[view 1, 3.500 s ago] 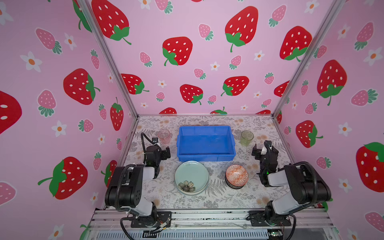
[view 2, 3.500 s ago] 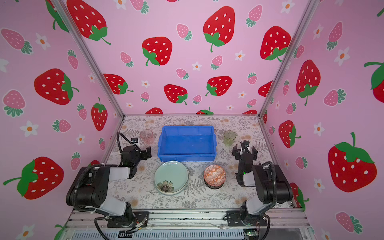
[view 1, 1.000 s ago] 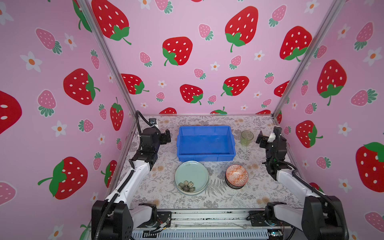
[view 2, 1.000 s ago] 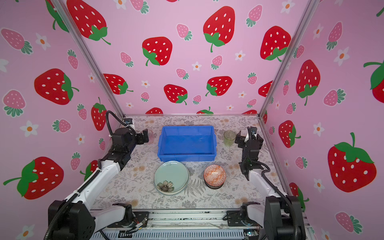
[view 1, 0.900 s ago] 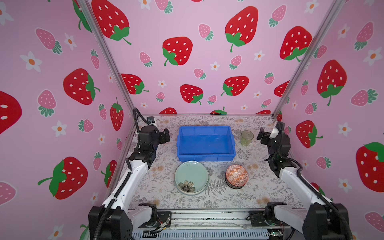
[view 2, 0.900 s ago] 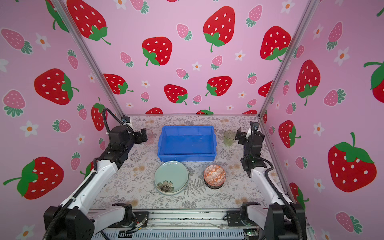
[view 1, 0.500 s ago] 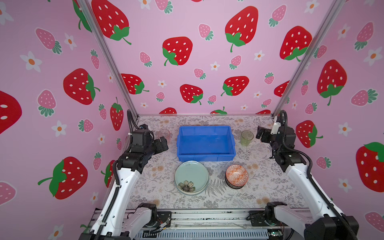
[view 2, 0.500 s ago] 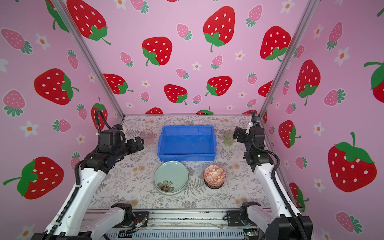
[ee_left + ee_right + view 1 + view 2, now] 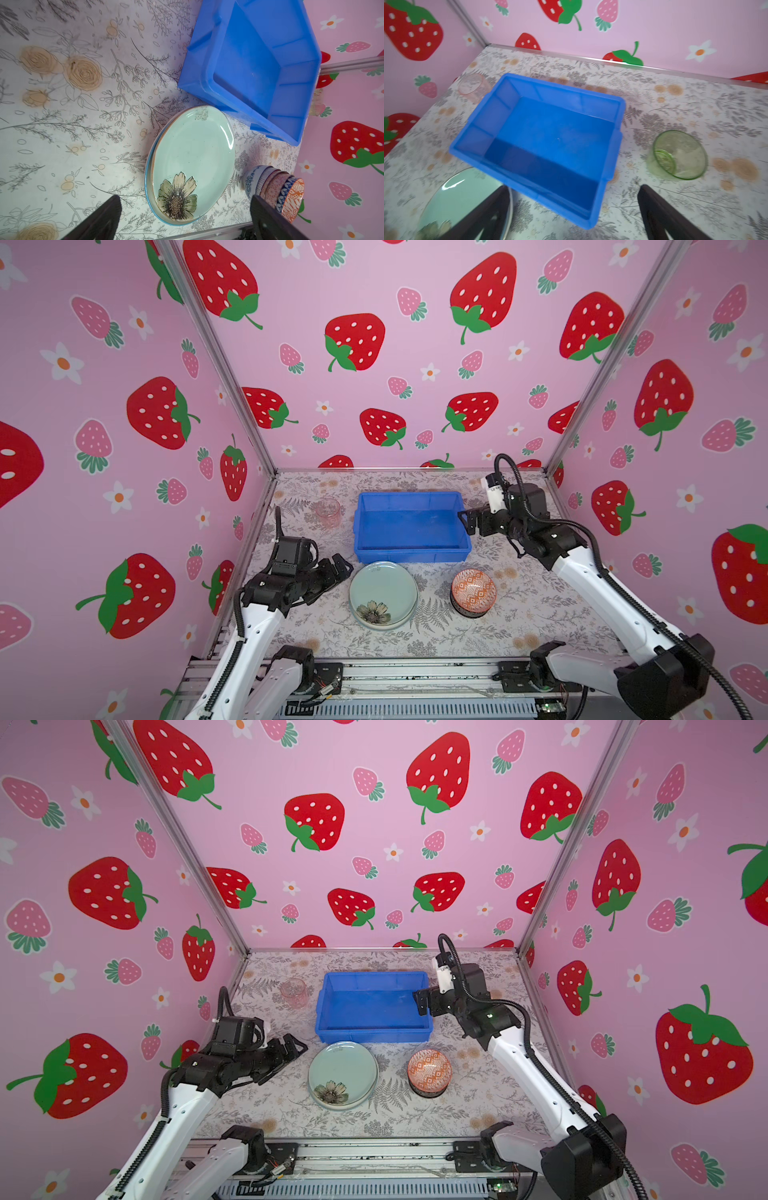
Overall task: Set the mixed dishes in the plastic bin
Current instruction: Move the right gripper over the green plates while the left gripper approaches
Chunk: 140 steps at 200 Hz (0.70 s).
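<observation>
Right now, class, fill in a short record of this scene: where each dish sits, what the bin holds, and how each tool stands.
Bin: blue, empty, middle back
Plates: stacked, pale green flowered one on top, just in front of the bin
Bowls: nested stack, orange one on top, right of the plates
Pink cup: standing left of the bin
Green cup: standing right of the bin
Left tool: open, empty, left of the plates
Right tool: open, empty, at the bin's right edge
Dishes in the bin: none
</observation>
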Tool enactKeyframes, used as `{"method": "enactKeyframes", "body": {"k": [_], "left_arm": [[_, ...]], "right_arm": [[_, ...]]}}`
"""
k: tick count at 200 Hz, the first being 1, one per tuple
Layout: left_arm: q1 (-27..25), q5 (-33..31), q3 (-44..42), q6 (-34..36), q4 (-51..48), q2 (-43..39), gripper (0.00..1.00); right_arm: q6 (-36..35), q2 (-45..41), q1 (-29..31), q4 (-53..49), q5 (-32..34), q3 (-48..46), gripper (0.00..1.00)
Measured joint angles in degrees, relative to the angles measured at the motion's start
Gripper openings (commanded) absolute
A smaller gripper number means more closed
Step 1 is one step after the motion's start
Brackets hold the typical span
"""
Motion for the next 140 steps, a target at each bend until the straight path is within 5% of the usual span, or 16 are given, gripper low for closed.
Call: {"method": "enactKeyframes", "body": {"k": [68,140], "left_arm": [[-0.50,5.05,-0.57,-1.05,-2.62,0.04,0.99],[-0.50,5.68,-0.52,-1.20,-6.49,1.92,0.99]], "right_arm": [[9.99,3.61,17.84,-6.27,0.24,2.95,0.99],[21.57,10.03,25.57,-8.85,1.79,4.44,0.99]]}}
